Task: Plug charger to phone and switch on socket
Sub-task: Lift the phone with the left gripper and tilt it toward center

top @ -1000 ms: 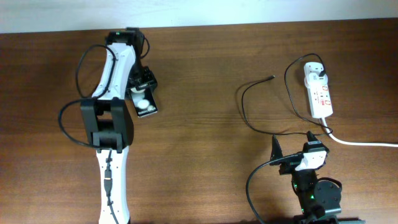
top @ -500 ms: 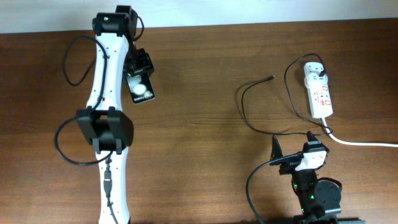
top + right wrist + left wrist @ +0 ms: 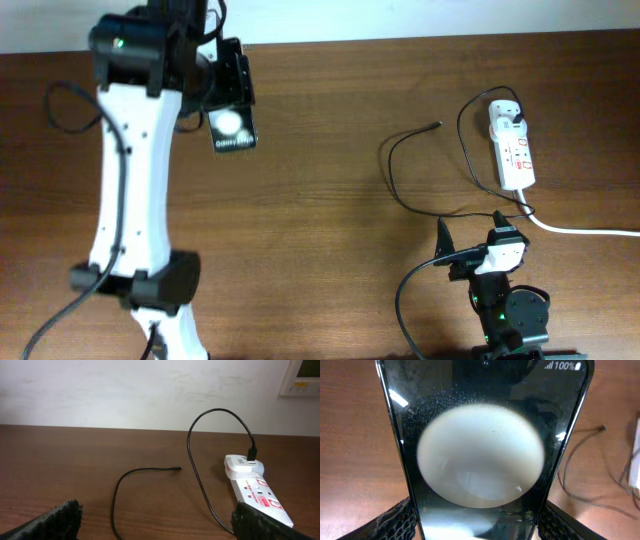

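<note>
Two arms share a brown wood-grain table point(image 3: 320, 230). From overhead we see the long white left arm point(image 3: 125, 190) stretching to the far left and partly covering the left gripper point(image 3: 228, 95), which grips the phone point(image 3: 233, 128) by its sides. The left wrist view shows the glossy black screen filled by a pale round glare. At the near right, the right gripper point(image 3: 472, 232) is spread wide and empty. Beyond it lies the socket point(image 3: 512, 150), a white oblong strip with red markings, with a thick white cord point(image 3: 580, 230) trailing right. The thin black charger point(image 3: 398, 185) loops from it, its small tip loose on the wood, well apart from the phone.
</note>
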Action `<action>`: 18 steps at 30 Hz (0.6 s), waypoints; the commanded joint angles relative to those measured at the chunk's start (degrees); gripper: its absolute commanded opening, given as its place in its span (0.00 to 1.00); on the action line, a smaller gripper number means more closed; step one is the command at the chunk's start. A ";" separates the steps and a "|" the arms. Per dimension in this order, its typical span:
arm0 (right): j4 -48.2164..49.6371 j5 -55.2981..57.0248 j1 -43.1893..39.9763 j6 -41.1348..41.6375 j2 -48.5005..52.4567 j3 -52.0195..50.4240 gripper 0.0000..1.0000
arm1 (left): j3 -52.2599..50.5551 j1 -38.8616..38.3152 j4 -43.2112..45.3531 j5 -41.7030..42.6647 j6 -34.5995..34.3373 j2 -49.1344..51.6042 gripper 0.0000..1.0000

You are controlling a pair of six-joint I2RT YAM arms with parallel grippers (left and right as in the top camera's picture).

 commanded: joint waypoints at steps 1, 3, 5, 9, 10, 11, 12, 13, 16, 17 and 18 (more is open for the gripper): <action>-0.24 0.13 -0.20 -0.37 -0.42 -0.42 0.99 | -10.05 0.00 0.09 0.57 0.87 -10.69 0.60; -0.24 0.13 -0.20 -0.37 -0.42 -0.42 0.99 | -18.05 0.00 0.09 0.57 0.74 -16.59 0.60; -0.24 0.13 -0.20 -0.37 -0.42 -0.42 0.99 | -25.79 0.00 0.09 0.57 -0.76 -22.01 0.60; -0.24 0.13 -0.20 -0.37 -0.42 -0.42 0.99 | -39.01 0.00 0.28 0.57 -5.49 -29.18 0.58; -0.24 0.13 -0.20 -0.37 -0.42 -0.42 0.99 | -41.29 0.00 0.61 0.57 -6.73 -29.68 0.58; -0.24 0.13 -0.20 -0.37 -0.42 -0.42 0.99 | -44.46 0.00 1.57 0.57 -8.52 -29.94 0.58; -0.24 0.13 -0.20 -0.37 -0.42 -0.42 0.99 | -47.52 0.00 3.13 0.70 -10.16 -29.94 0.56; -0.24 0.13 -0.20 -0.37 -0.42 -0.42 0.99 | -50.38 0.00 5.09 1.33 -11.23 -29.94 0.55; -0.24 0.13 -0.20 -0.37 -0.42 -0.42 0.99 | -62.14 0.00 15.61 6.62 -13.14 -29.94 0.54; -0.24 0.15 -0.20 -0.37 -0.42 -0.42 0.99 | -65.22 0.00 18.53 7.23 -14.56 -29.94 0.54; -0.24 0.13 -0.20 -0.39 -0.42 -0.42 0.99 | -70.58 0.07 24.28 8.50 -17.86 -29.92 0.54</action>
